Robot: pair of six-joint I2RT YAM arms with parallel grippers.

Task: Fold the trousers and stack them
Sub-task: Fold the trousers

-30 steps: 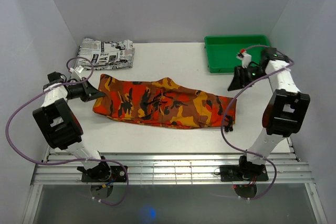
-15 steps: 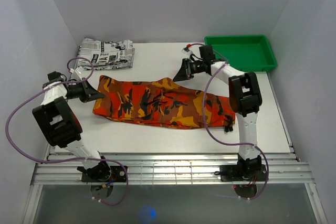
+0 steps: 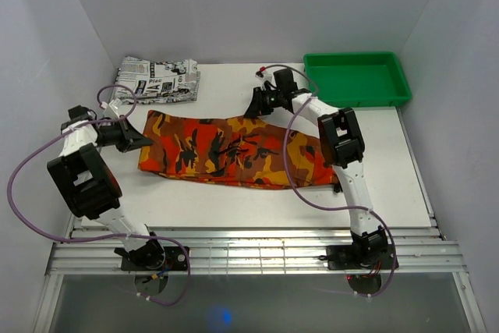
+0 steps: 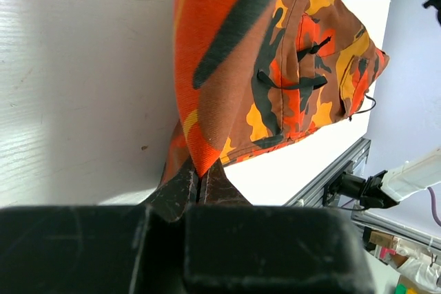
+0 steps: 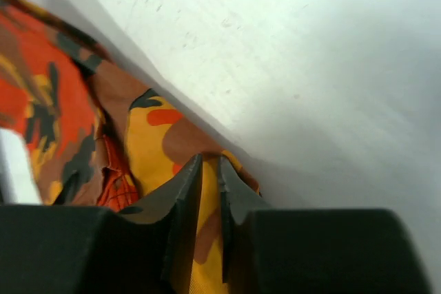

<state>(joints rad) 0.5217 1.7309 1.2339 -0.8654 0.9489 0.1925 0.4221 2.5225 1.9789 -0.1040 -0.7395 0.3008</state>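
The trousers [image 3: 234, 150], in orange, red, yellow and black camouflage, lie as a long folded band across the middle of the table. My left gripper [image 3: 144, 139] sits at their left end, shut on a pinch of orange hem [image 4: 201, 163]; the rest of the trousers [image 4: 275, 53] stretches away from it. My right gripper [image 3: 251, 109] reaches over to the far edge of the band near its middle. Its jaws [image 5: 209, 160] are slightly open at a fold of yellow and brown cloth [image 5: 165, 142] at the table surface.
A folded black-and-white newspaper-print garment [image 3: 156, 79] lies at the back left. A green tray [image 3: 356, 77] stands at the back right. An aluminium rail [image 3: 249, 251] runs along the near edge. Purple cables loop off both arms.
My right arm swung left from beside the green tray to the trousers' far edge and brought its jaws to the cloth. The left gripper kept its hold and place.
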